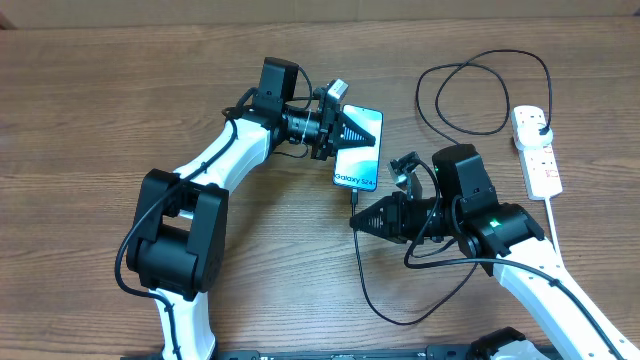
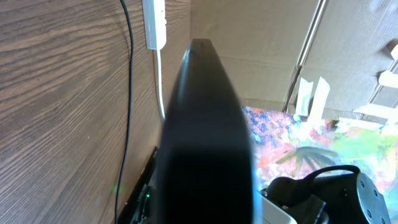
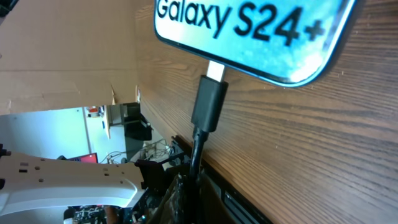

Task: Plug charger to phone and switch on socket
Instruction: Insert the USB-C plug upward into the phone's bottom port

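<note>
A brown wood-grain table (image 1: 100, 100) is seen from overhead, with two white-and-black arms on it, a left arm (image 1: 215, 160) and a right arm (image 1: 545, 265). One thin black charger cable (image 3: 196, 149) is laid in loops toward the table's far right corner and again near its front edge. One white elongated power strip with red marks (image 1: 538, 155) lies by the right edge, with a white adapter (image 1: 541, 122) seated at its far end. One slim rectangular phone with a light blue screen (image 1: 360, 150) is held up above the table's middle. The left gripper (image 1: 365, 128) is closed over the phone's far end. A dark blurred mass is shown in the middle of the left wrist view, so a grip cannot be told. The right gripper (image 1: 356, 221) is clamped on the cable behind its plug. In the right wrist view is the small black plug (image 3: 209, 102) shown seated in the phone's lettered end.
</note>
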`<action>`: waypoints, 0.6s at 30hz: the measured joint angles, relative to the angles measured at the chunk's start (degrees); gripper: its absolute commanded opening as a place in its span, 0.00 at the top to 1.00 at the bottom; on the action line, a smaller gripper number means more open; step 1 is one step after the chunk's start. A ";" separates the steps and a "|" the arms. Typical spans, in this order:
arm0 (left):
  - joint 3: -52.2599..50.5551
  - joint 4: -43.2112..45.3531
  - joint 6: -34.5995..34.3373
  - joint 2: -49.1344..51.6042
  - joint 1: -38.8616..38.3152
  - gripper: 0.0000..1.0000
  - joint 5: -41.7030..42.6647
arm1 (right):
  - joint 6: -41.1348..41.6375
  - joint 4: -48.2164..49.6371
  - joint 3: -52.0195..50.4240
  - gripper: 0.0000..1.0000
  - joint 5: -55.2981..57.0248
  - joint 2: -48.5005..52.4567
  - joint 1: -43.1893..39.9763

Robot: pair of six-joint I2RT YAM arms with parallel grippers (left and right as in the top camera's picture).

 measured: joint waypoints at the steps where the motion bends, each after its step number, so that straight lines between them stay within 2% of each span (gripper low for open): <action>1: 0.00 0.00 0.00 0.00 0.00 0.96 -0.02 | 0.00 0.13 0.00 0.96 0.09 0.00 0.02; 18: 0.00 -0.11 0.00 0.00 0.00 0.96 -0.33 | -0.02 0.98 0.00 0.96 0.92 0.00 0.04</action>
